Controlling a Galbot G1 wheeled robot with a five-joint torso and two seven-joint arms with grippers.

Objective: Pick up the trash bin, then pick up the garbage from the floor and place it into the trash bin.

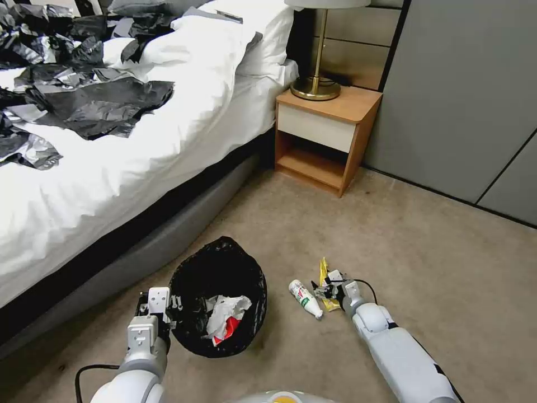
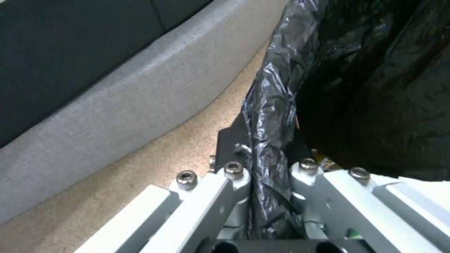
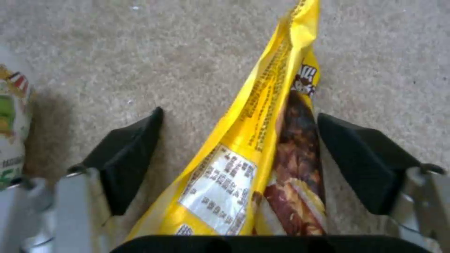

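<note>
Your left gripper (image 1: 174, 307) is clamped on the trash bin (image 1: 219, 296) rim; your right gripper (image 3: 239, 154) is spread wide around the yellow wrapper (image 3: 262, 147).

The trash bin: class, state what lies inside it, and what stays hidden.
Inside the trash bin, held at its rim by the left gripper, lie crumpled white paper and a red-and-white carton. The black bag hides anything beneath.
</note>
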